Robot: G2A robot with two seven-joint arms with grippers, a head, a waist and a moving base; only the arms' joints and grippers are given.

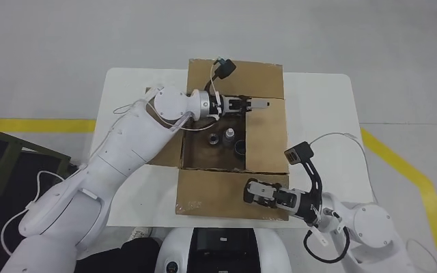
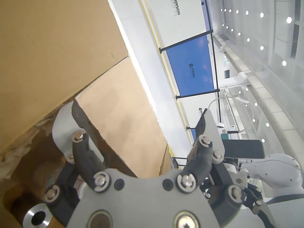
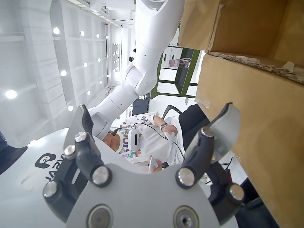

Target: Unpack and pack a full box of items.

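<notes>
An open cardboard box stands on the white table with its right flap folded in over the opening and the others spread outward. Inside lie a small white-capped bottle and two dark round items. My left gripper hovers over the box's far side, open, with nothing held; in the left wrist view the left gripper has one finger by the crease of a flap. My right gripper sits over the near flap. In its own view the right gripper is open, one finger against cardboard.
A shiny metal cylinder sits low in the box near the left gripper. The table shows bare white surface to the left and to the right of the box. A yellow floor line runs past both sides.
</notes>
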